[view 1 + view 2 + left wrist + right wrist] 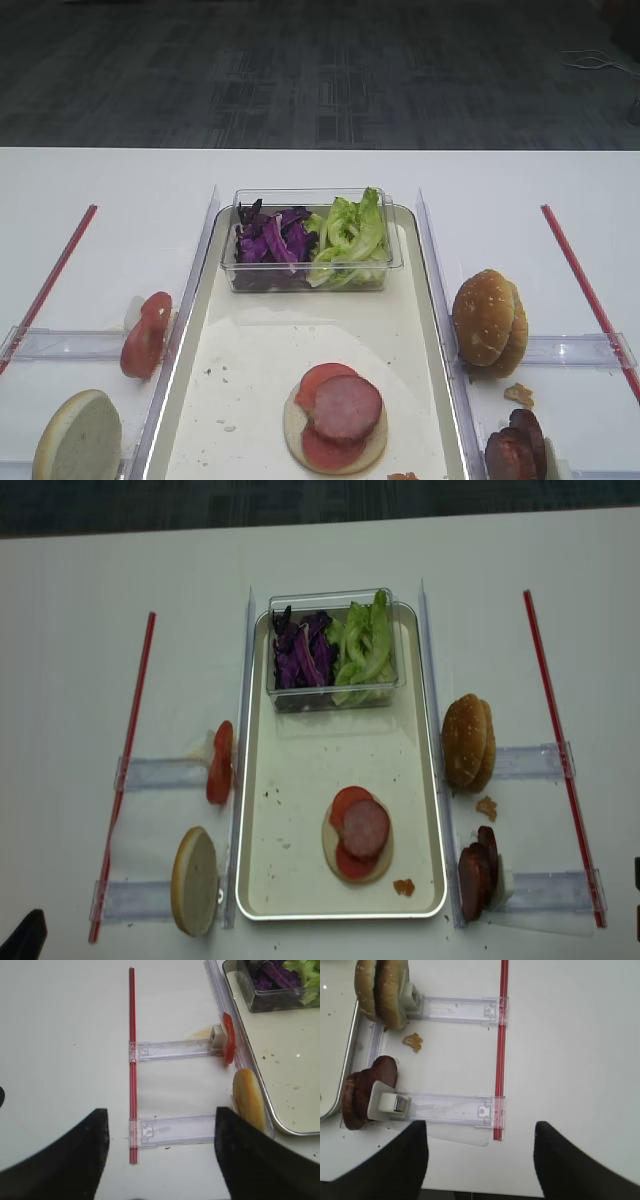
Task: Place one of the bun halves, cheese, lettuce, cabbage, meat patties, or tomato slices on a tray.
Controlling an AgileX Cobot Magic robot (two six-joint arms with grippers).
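The cream tray (250, 360) holds a bun half (292, 422) topped with tomato slices (322, 380) and a meat patty (347, 408). At its far end, cabbage (268, 240) and lettuce (350, 235) fill a clear box. More tomato slices (228, 1037) and a bun half (247, 1097) stand on edge left of the tray. Bun halves (380, 990) and meat patties (365, 1090) stand on its right. Cheese is out of view. My left gripper (161, 1115) is open over the bare table left of the tray. My right gripper (480, 1132) is open to the right.
Clear plastic rails (175, 1050) hold the standing food on both sides and end at red strips (585, 285) along the table. A brown crumb (413, 1041) lies between the right-hand rails. Small crumbs dot the tray floor.
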